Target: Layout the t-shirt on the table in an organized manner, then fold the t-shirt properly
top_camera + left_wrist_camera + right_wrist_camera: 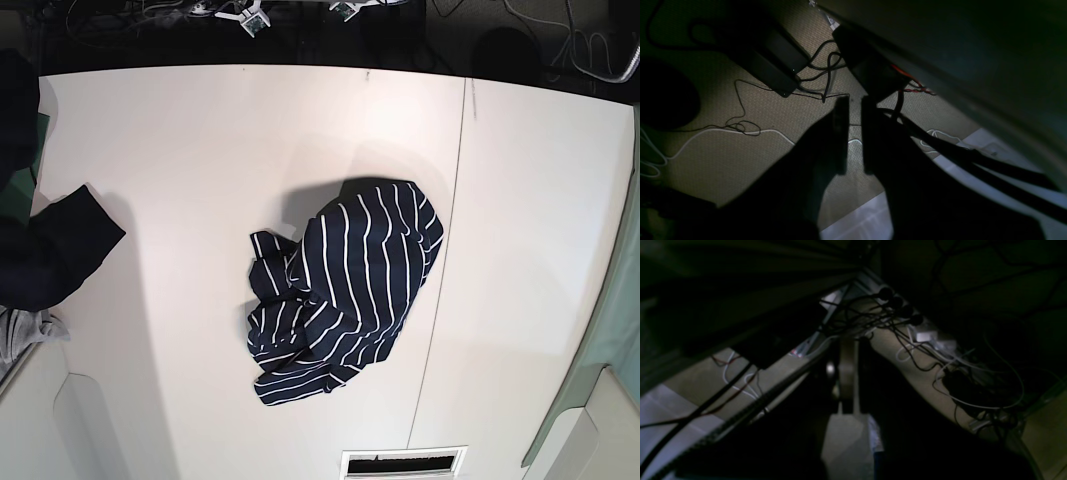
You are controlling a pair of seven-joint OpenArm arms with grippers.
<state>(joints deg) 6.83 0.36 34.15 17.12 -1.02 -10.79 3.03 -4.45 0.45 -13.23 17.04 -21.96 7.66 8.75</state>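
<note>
The t-shirt (340, 290), dark navy with thin white stripes, lies crumpled in a heap near the middle of the white table (180, 150). No arm or gripper shows in the base view. The left wrist view is dark and looks down at a floor with cables; my left gripper (855, 101) is a dark silhouette, its jaws almost together with a narrow slit, holding nothing. The right wrist view is also dark; my right gripper (847, 346) hangs below the table level, jaws close together and empty. Both grippers are far from the shirt.
A plain dark garment (50, 250) lies at the table's left edge, with a grey cloth (20, 335) below it. A thin dark seam (440, 270) runs across the table right of the shirt. A slotted vent (403, 463) sits at the near edge.
</note>
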